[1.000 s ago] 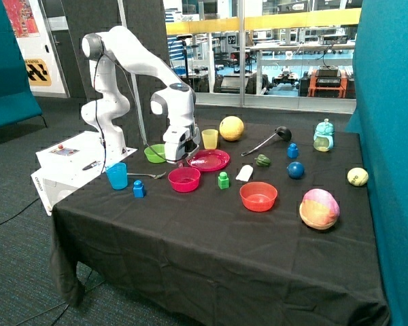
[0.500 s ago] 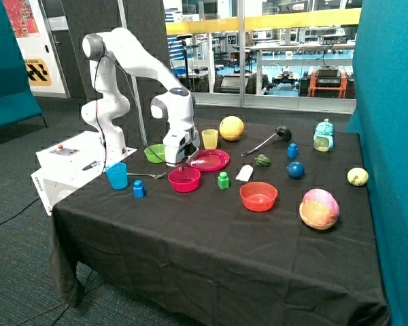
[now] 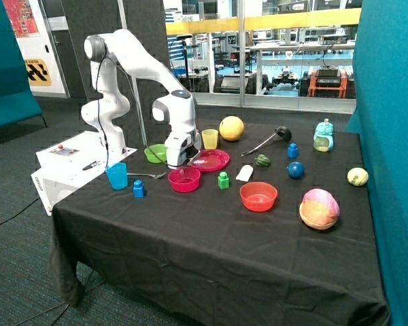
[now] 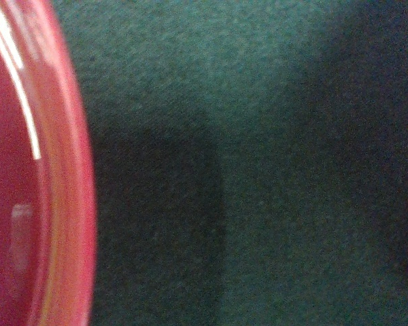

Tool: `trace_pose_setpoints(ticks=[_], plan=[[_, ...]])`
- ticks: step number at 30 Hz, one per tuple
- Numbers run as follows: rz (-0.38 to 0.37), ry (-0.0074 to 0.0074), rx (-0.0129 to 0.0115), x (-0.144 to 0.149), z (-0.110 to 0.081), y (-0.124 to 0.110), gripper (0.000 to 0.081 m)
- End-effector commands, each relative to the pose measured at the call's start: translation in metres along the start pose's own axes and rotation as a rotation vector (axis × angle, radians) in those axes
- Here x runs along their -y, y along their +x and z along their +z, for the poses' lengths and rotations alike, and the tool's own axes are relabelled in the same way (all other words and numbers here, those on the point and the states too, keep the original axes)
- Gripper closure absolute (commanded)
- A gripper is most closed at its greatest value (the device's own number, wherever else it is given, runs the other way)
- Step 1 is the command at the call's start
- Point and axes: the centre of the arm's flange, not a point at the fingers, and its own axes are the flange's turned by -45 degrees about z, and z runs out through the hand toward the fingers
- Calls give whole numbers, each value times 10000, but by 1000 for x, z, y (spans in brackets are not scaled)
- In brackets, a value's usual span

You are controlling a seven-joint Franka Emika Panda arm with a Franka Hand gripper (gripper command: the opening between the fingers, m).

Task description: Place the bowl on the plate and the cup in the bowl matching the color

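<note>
black tablecloth [image 3: 211,231], claw [image 3: 177,163] low over pink bowl [image 3: 184,179]

The black-draped tabletop [image 3: 211,231] carries the pink bowl [image 3: 184,179] just below the pincer [image 3: 177,163] — pink plate [image 3: 211,160] beside it, green bowl [image 3: 154,153] behind.

The worktop [image 3: 211,231] wears a black cloth, matt and finely woven, its grain plain in the wrist view; the small round magenta-pink plastic bowl [image 3: 184,179] is smooth and glossy, with bright streaks of light along its rim [image 4: 68,170]; the flat round magenta-pink plastic plate [image 3: 211,160] shines the same way; the larger orange-red plastic bowl [image 3: 258,196] looks smooth and faintly translucent; the blue plastic cup [image 3: 117,176] is glossy and see-through; the white robot arm [image 3: 132,61] has a smooth, hard, satin shell; its gripper [image 3: 179,161] looks like pale moulded plastic.
</note>
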Motion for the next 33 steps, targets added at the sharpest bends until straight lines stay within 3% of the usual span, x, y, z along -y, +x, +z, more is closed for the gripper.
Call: trace_pose_setpoints(ticks=[1, 14, 15, 17, 19, 33], plan=[[56, 64, 66, -8, 5, 6, 431], [-15, 64, 66, -8, 11, 19, 549], [-9, 64, 66, -8, 12, 20, 591], [38, 64, 66, -7, 12, 22, 751], [46, 64, 66, -7, 12, 23, 794], [69, 64, 66, -2, 11, 18, 808]])
